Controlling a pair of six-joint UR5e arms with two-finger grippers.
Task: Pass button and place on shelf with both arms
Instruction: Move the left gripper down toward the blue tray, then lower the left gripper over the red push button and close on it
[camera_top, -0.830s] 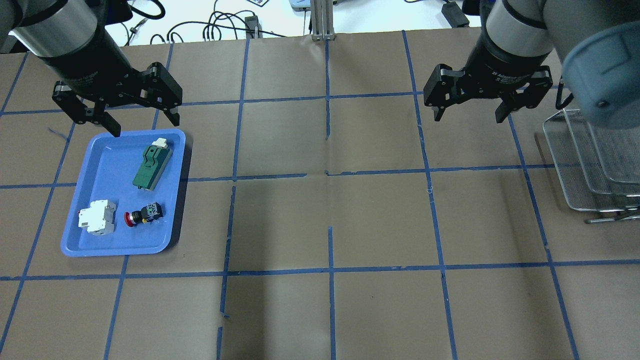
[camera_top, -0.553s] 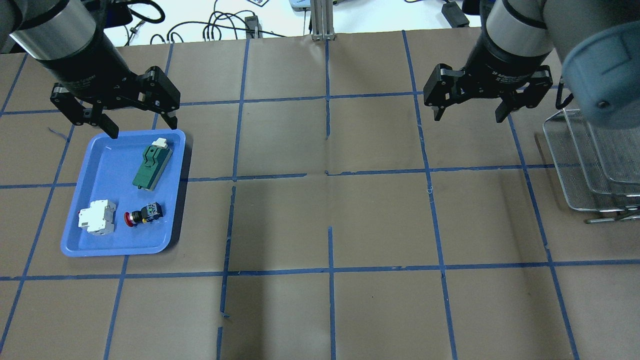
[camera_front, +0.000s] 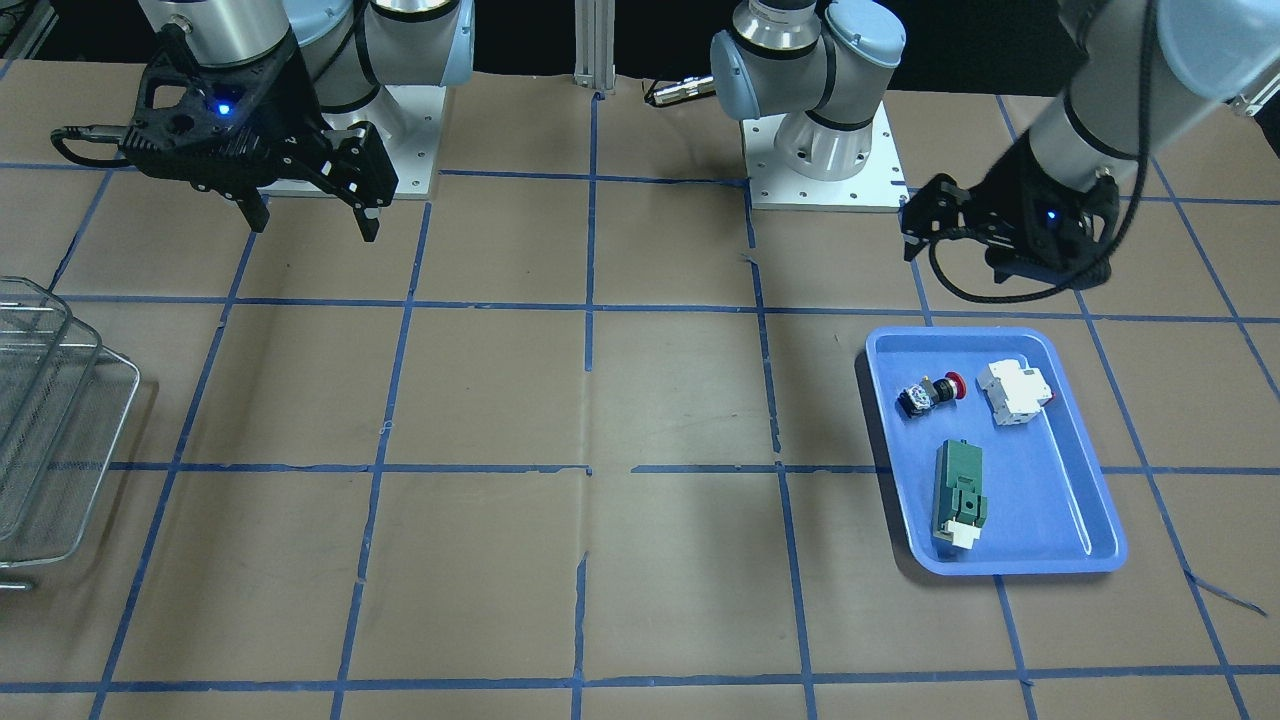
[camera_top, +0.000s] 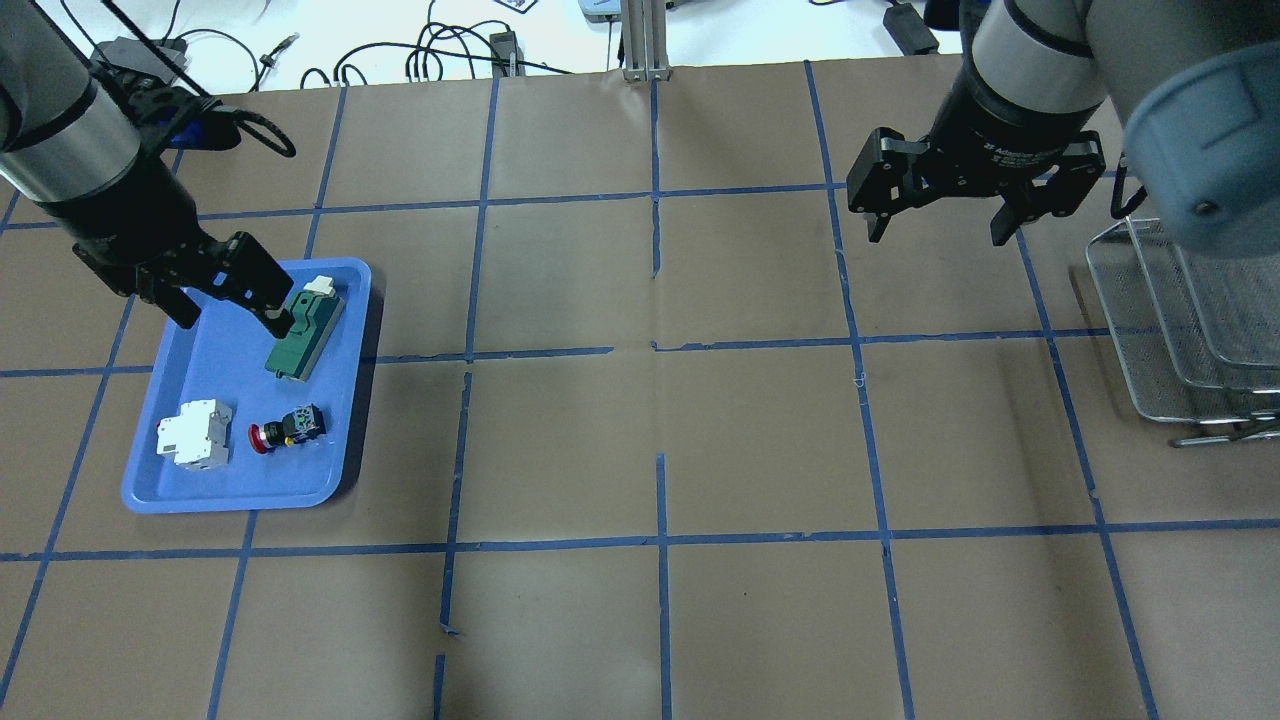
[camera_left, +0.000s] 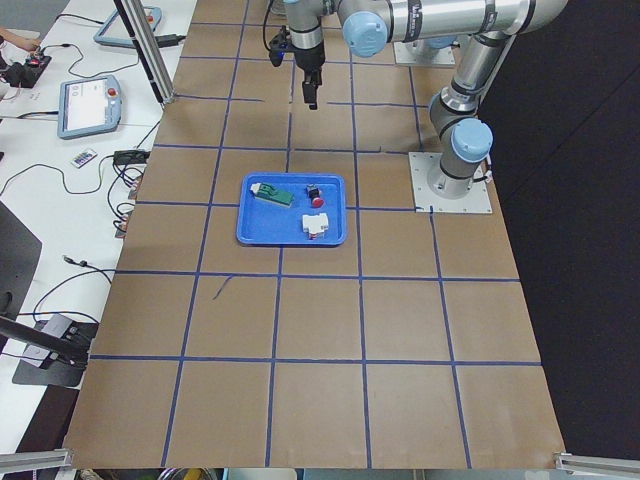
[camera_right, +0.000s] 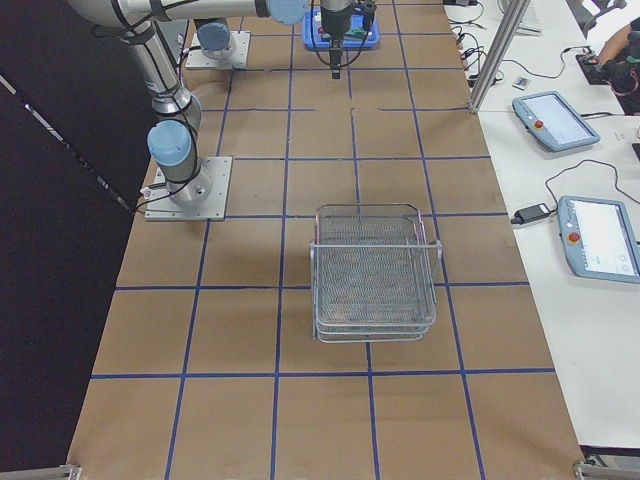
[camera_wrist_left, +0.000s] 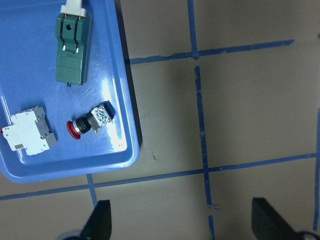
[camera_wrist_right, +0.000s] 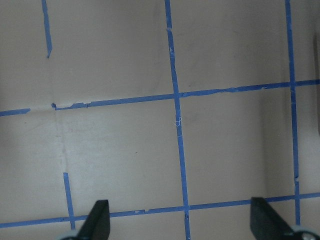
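Red-capped push-button switch with a black body lies on its side in the blue plastic tray, at the end nearer the robot. It sits just beside the white breaker block and apart from the green rectangular module. Left pincer hangs raised above the tray, released, jaws spread with nothing between them. Right pincer is likewise released above the bare brown-paper worktop, near the silver wire-mesh shelf.

A robotics lab: robot arms bolted to a brown-papered tabletop gridded with blue tape, teach pendants and loose cables on a white bench alongside.
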